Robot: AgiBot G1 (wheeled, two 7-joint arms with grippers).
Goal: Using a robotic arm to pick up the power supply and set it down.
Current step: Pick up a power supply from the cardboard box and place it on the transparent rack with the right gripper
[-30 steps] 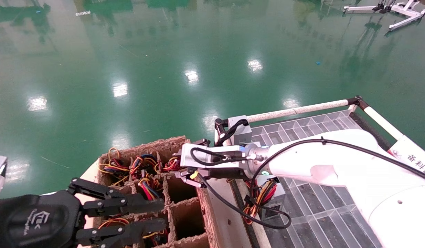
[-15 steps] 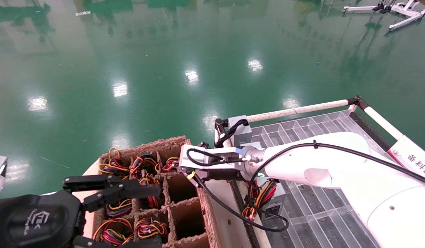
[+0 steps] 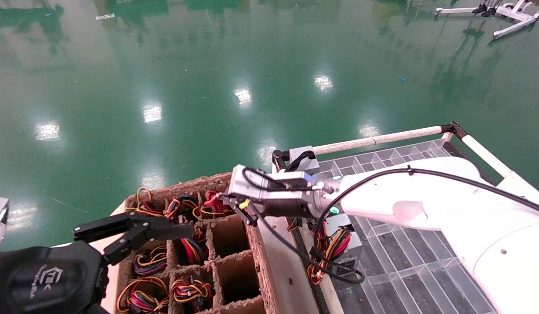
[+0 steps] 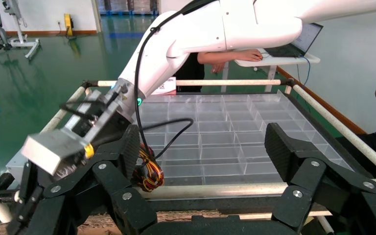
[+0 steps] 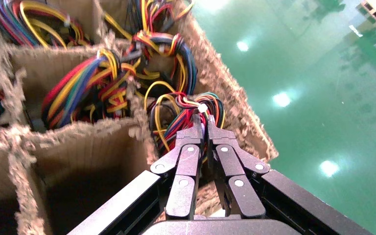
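My right gripper (image 3: 225,199) reaches over the far right compartment of the cardboard box (image 3: 254,244). In the right wrist view its fingertips (image 5: 205,125) are shut on a red, yellow, green and black wire bundle (image 5: 186,105) of a power supply. That unit's grey body stays hidden inside the compartment. Another power supply (image 3: 345,246) with trailing wires lies on the clear tray (image 3: 404,261). My left gripper (image 4: 205,147) hovers open over the box's near left corner, holding nothing; only its upper finger (image 3: 164,229) shows in the head view.
Several box compartments hold coloured wire bundles (image 3: 186,290); two near ones (image 3: 234,272) look bare. A grey box with a black cable (image 3: 306,159) sits at the tray's far corner by the white rail (image 3: 382,139). Green floor lies beyond.
My right arm has risen slightly and its gripper has shut on the wire bundle, still in its compartment. My left gripper has opened wider, and its lower finger has left the head view.
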